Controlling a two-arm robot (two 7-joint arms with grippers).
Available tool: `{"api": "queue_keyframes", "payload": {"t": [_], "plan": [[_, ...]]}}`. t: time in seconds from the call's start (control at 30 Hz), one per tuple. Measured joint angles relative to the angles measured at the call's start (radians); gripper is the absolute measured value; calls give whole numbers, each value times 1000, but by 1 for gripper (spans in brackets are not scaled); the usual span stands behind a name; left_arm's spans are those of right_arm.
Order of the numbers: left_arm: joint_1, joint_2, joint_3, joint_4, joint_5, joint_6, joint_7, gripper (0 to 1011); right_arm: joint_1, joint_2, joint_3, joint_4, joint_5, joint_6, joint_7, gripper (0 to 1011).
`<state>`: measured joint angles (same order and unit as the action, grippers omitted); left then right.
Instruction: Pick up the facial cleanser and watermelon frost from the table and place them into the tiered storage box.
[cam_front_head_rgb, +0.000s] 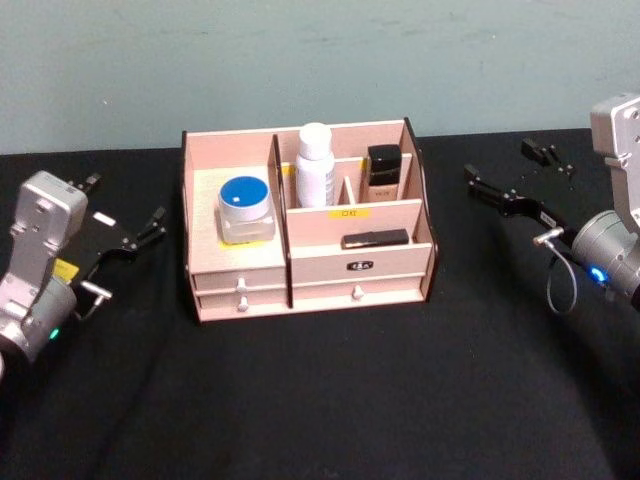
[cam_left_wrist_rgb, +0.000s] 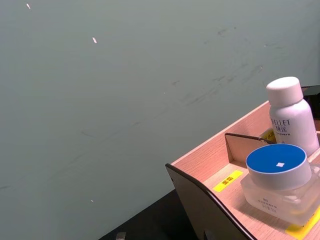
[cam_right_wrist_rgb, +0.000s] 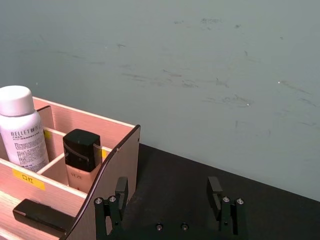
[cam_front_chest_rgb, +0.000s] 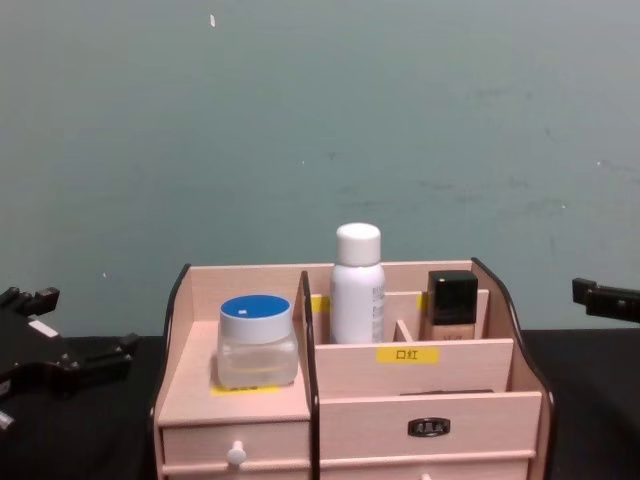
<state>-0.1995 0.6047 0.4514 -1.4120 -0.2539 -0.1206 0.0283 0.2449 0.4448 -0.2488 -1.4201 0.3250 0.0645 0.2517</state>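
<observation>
The left gripper (cam_front_head_rgb: 128, 235) stands with its jaws spread and nothing between them, its black fingers (cam_front_head_rgb: 152, 222) pointing inward toward the tiered storage box (cam_front_head_rgb: 250, 268) from near the left edge of the black table (cam_front_head_rgb: 330, 390). It is level with the box's left wall but apart from it. Behind the fingers the grey wrist housing rises and the arm runs down toward the lower left corner of the head view.

The right gripper (cam_front_head_rgb: 520, 182) is likewise released and empty. In the right wrist view its two fingers (cam_right_wrist_rgb: 121, 189) sit wide apart over bare table, just beside the box's right end wall. In the head view the fingers reach inward from the right edge, with the grey wrist and a looped cable behind them, the arm angled back toward the far right.

The watermelon frost (cam_front_head_rgb: 246, 210) stands upright on the flat platform that forms the left section of the box, above the left drawers, blue lid up. The facial cleanser (cam_front_head_rgb: 314, 165) stands upright in the rear compartment just right of the central divider, its rounded cap rising above the back wall. A beige bottle with a square black cap (cam_front_head_rgb: 383, 177) stands in the rear compartment toward the box's right end. A flat black item (cam_front_head_rgb: 375, 238) lies in the lower front tier. The box sits at the middle of the table, drawers facing the robot.
</observation>
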Motion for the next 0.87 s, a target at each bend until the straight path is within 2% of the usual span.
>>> {"api": "queue_keyframes", "payload": {"t": [0.87], "plan": [[0, 0, 0, 0, 0, 0, 0, 1010, 0, 1, 0, -1, 1, 0, 0, 1002]]}}
